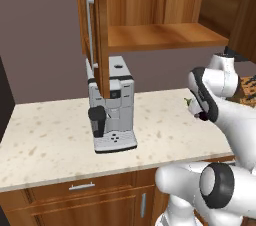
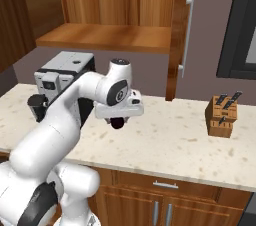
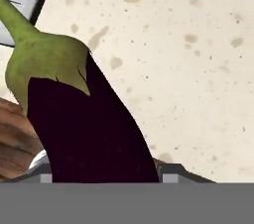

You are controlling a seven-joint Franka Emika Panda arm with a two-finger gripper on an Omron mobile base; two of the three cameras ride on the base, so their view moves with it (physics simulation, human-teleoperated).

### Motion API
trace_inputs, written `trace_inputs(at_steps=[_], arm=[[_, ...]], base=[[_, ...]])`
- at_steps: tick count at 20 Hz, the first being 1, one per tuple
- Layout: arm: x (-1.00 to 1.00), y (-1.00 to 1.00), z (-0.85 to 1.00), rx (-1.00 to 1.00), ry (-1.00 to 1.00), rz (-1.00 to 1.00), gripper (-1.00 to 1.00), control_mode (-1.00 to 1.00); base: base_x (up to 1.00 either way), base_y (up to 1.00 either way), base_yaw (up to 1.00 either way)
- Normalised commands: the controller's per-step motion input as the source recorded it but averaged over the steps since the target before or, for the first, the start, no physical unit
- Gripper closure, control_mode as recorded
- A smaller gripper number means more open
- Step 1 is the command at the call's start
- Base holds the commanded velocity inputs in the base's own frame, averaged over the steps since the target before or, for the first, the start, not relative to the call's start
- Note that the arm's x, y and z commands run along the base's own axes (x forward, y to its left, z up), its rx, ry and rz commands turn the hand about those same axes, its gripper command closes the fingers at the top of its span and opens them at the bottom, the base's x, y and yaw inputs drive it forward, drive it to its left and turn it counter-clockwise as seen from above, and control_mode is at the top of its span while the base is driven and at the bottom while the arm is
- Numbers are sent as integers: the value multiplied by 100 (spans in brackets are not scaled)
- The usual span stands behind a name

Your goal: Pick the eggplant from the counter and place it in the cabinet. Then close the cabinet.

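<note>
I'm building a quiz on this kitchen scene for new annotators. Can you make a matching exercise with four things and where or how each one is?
Things:
1. eggplant
2. coffee machine
3. knife block
4. cabinet

States:
A. doors open, shelf bare
B. on the counter at its right end
C. held in the gripper, above the counter
D. on the counter under the cabinet's left door

Pairs: 1-C, 2-D, 3-B, 4-A
</note>
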Motion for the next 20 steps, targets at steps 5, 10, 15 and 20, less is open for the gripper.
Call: trace_inputs(at_steps=[5,10,15,20], arm=[[-68,17,100,-1,-40,0,100,-100],[-26,16,100,0,-48,0,100,-100],[0,30,100,0,-42,0,100,-100],[26,23,100,0,-25,-4,100,-100]], base=[[0,0,0],[0,0,0],[0,0,0],[0,0,0]])
